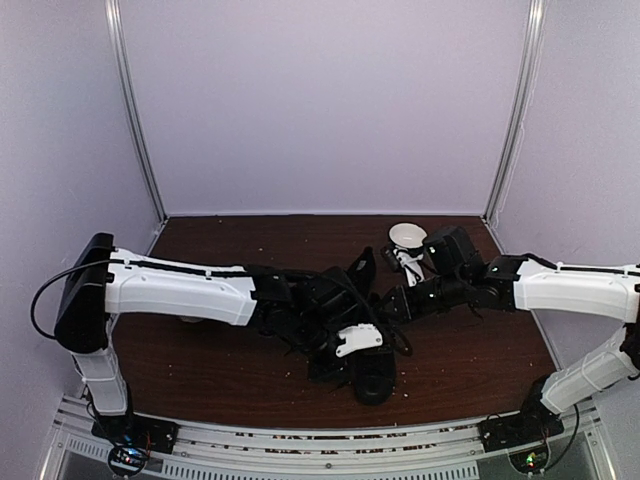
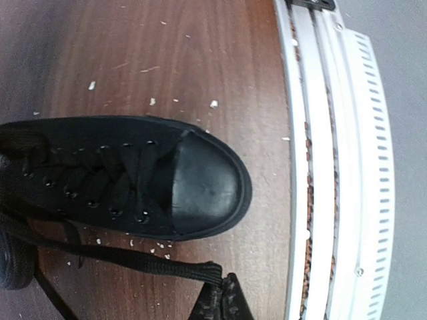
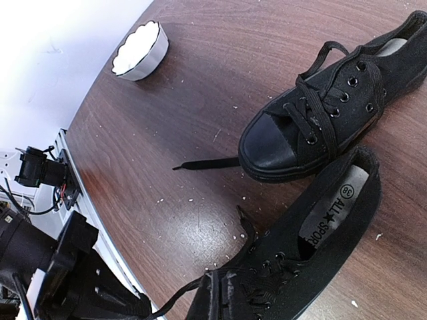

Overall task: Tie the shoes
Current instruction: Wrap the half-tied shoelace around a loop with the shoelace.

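The left arm [image 1: 180, 290], white shells with black joints, stretched low from the near left corner to the middle of the tabletop [image 1: 220, 250], a dark red-brown wood-grain surface dotted with pale crumbs. The left fingers [image 2: 230, 303], black and rough-textured, were closed to a point, pinching the flat woven end of a lace [image 2: 133, 261] that ran taut above the tabletop just beside one shoe.

The shoes [image 1: 372, 375] lay in the middle of the tabletop, under and between the two wrists. Both were matt black canvas low-tops with smooth, rounded rubber toe caps, thick black soles and thin black laces crossing through small eyelets. The one under the left wrist [image 2: 133, 177] pointed its toe at the white slotted metal rail [image 2: 347, 167] on the near edge. In the right wrist view the farther shoe [image 3: 320, 120] sat upright, a loose lace end lying on the wood by its toe. The nearer shoe [image 3: 313, 233] lay close beside it, its grey printed insole showing.

The right arm [image 1: 570, 288] reached in from the near right corner, its elbow bent. The right fingers [image 3: 217, 297] were closed over the nearer shoe's lacing. A strand led away from them, but whether it was pinched could not be told.

A fluted white bowl [image 3: 138, 50] stood well apart to the left. Another white bowl [image 1: 407, 235] stood far right of the shoes, just beyond the right wrist.
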Controlling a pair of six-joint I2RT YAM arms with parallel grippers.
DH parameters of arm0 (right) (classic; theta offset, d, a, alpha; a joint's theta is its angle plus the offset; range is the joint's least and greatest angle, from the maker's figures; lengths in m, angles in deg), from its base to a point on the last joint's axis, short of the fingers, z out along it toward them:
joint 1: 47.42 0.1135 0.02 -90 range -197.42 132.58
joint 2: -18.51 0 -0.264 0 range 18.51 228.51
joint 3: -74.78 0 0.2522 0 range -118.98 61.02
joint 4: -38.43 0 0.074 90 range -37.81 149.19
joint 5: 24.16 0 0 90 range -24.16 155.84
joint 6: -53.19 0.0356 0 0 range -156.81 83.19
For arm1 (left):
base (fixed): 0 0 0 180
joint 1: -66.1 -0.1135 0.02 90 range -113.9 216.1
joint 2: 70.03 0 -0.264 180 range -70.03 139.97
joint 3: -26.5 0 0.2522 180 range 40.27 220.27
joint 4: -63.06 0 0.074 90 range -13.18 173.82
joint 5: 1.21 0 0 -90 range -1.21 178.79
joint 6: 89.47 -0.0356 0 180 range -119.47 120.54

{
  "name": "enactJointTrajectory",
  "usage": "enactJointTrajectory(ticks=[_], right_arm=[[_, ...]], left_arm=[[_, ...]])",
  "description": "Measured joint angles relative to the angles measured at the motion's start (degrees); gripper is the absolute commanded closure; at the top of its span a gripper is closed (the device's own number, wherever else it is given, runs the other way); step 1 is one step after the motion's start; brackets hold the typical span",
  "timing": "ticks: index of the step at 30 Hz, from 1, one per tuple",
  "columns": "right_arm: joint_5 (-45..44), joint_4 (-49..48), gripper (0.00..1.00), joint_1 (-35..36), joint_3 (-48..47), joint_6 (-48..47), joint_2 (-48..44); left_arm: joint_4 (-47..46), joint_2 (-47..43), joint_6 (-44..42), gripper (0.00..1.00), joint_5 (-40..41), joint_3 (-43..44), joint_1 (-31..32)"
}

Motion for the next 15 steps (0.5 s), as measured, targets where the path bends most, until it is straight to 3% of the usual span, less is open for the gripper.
enactJointTrajectory(ticks=[6, 11, 15], right_arm=[[0.44, 0.07, 1.00, -0.68, -0.26, -0.02, 0.17], [0.68, -0.09, 1.00, -1.14, -0.26, 0.00, 0.63], [1.09, -0.22, 1.00, -1.29, -0.26, 0.00, 1.16]], left_arm=[[7.69, 5.60, -7.28, 1.00, -5.46, 11.34, -0.04], [9.38, 12.28, -11.72, 1.00, -8.57, 23.78, 0.22], [9.01, 15.47, -13.55, 1.00, -7.26, 27.43, 0.28]])
